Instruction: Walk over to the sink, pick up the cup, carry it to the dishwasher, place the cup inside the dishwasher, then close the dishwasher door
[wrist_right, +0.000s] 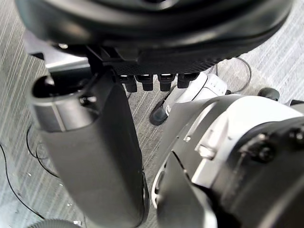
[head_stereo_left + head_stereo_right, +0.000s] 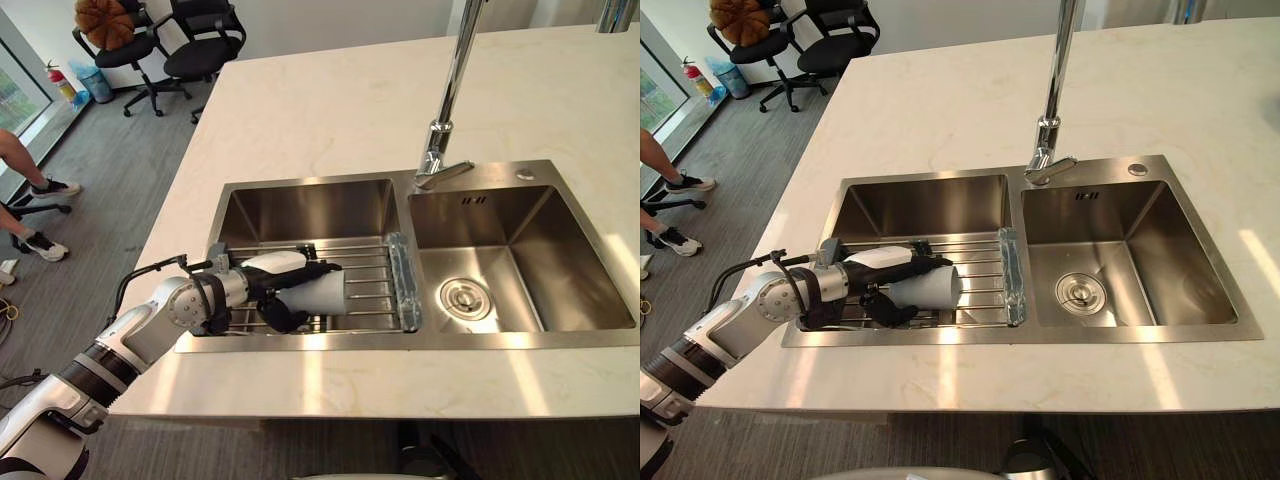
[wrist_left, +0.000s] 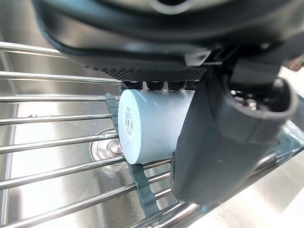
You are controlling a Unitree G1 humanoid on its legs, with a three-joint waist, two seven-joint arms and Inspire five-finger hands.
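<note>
A white cup (image 2: 318, 296) lies on its side on a wire rack (image 2: 372, 285) across the left basin of the steel sink (image 2: 400, 341). My left hand (image 2: 262, 283) reaches in from the left and is open around the cup, fingers over its top and thumb beneath. In the left wrist view the cup (image 3: 152, 123) sits between the fingers and the thumb (image 3: 228, 137), its base facing away over the rack bars. My right hand (image 1: 95, 142) hangs beside me above the grey floor, relaxed and holding nothing.
A tall chrome faucet (image 2: 445, 110) rises behind the divider between the basins. The right basin (image 2: 520, 270) holds just a drain. Pale countertop (image 2: 330, 110) surrounds the sink. Office chairs (image 2: 190, 45) and a person's legs (image 2: 30, 200) are at the far left.
</note>
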